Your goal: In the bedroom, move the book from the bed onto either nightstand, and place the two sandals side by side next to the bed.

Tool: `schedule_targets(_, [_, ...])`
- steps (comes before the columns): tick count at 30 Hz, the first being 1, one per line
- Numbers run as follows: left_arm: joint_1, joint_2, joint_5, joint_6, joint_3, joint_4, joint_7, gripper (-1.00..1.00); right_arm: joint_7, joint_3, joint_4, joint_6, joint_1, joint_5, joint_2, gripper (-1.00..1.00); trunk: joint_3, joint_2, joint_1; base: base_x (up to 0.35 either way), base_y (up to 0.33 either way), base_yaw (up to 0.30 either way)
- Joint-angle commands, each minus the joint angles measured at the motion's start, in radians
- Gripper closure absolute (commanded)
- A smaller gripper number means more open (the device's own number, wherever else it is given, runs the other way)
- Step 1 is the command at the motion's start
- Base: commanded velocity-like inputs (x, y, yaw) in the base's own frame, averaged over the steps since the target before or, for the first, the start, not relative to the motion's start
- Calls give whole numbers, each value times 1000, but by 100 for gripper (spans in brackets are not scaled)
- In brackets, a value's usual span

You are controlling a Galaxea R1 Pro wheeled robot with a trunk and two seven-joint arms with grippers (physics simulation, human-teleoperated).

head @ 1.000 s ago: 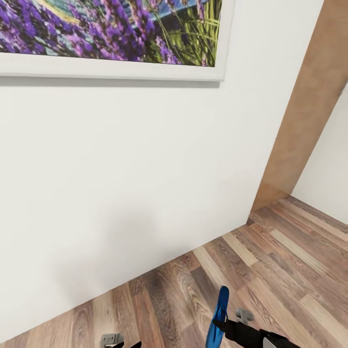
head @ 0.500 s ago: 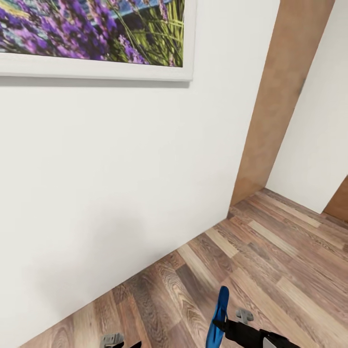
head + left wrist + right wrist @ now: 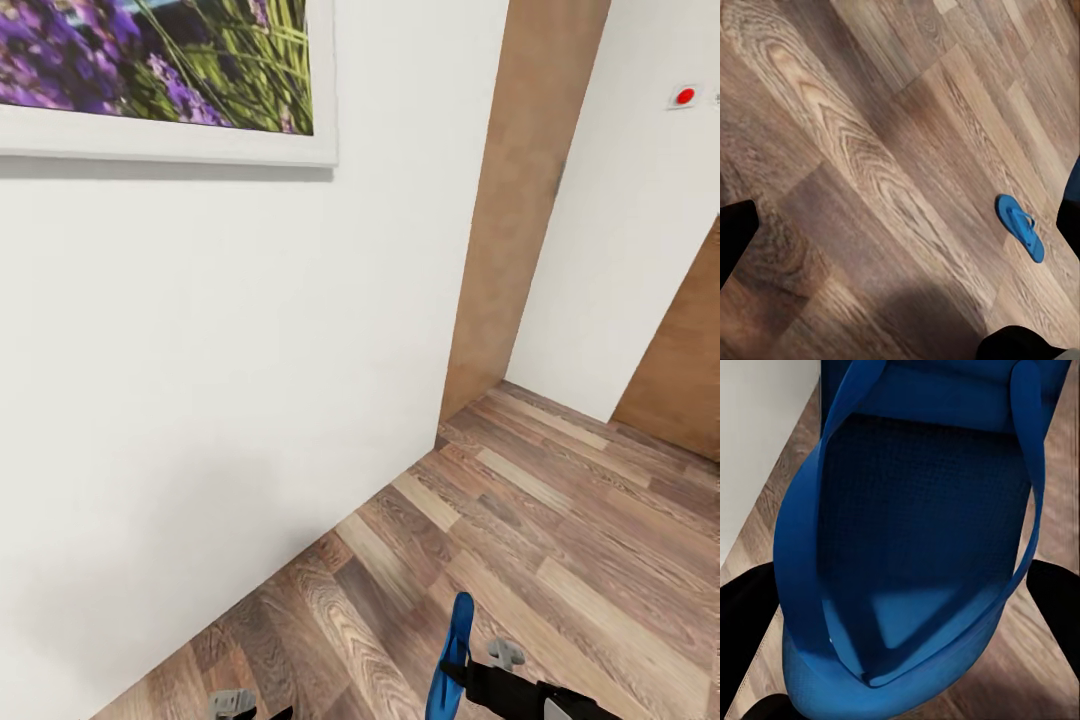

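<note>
One bright-blue sandal (image 3: 455, 640) stands on edge at the bottom of the head view, with my right gripper (image 3: 458, 676) shut on it. In the right wrist view that sandal (image 3: 922, 532) fills the space between the two dark fingers (image 3: 746, 615). A second blue sandal (image 3: 1020, 227) lies flat on the wood-plank floor (image 3: 870, 150) in the left wrist view. My left gripper (image 3: 900, 232) hangs above the floor, open, with nothing between its fingers; its tip (image 3: 232, 703) peeks in at the head view's bottom edge. The book, the bed and the nightstand are out of view.
A white wall (image 3: 200, 350) with a framed lavender picture (image 3: 150, 70) stands close ahead on the left. Its corner has a brown wooden edge (image 3: 510, 200). Beyond it are another white wall with a red button (image 3: 685, 96) and open plank floor (image 3: 560, 530).
The whole head view has swung, so the picture and wall corner sit further left and the far wall with the red button has come in. Both grippers stay as before.
</note>
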State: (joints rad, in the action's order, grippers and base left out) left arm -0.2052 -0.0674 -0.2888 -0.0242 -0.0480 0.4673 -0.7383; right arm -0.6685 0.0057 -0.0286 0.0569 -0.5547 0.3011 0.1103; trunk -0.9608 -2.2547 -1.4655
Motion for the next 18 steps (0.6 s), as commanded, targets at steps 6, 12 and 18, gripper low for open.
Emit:
schedule_targets(6, [0, 0, -3, -2, -1, -1, -4, -100, -3, 0, 0, 6, -1, 7, 0, 100, -1, 0, 0, 105, 11, -269])
schedule_targets(12, [0, 0, -4, -2, -1, -1, -4, -100, -3, 0, 0, 6, -1, 7, 0, 100, -1, 0, 0, 2, 0, -41])
schedule_targets(18, [0, 0, -4, -2, -1, -1, -4, -100, -3, 0, 0, 6, -1, 7, 0, 100, -1, 0, 0, 0, 0, -183])
